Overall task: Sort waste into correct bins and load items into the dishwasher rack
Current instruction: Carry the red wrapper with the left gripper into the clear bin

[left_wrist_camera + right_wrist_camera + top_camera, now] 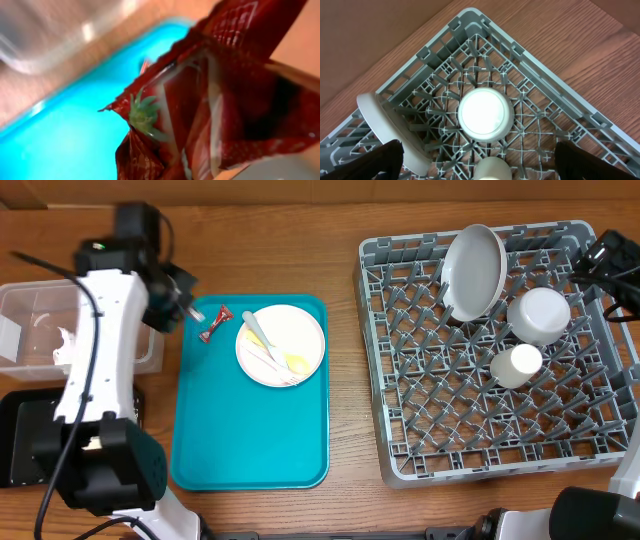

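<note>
Red wrapper (225, 100), teal tray (250, 430), grey rack (470, 425)

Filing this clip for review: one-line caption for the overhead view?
Left jaws shut on a red wrapper above the teal tray; plate, bowl, cup in the grey rack.

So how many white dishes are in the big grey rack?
3. A plate stands on edge near the dishwasher rack's far side, a bowl sits to its right, and a small cup sits just in front of the bowl. None looks hidden.
</note>
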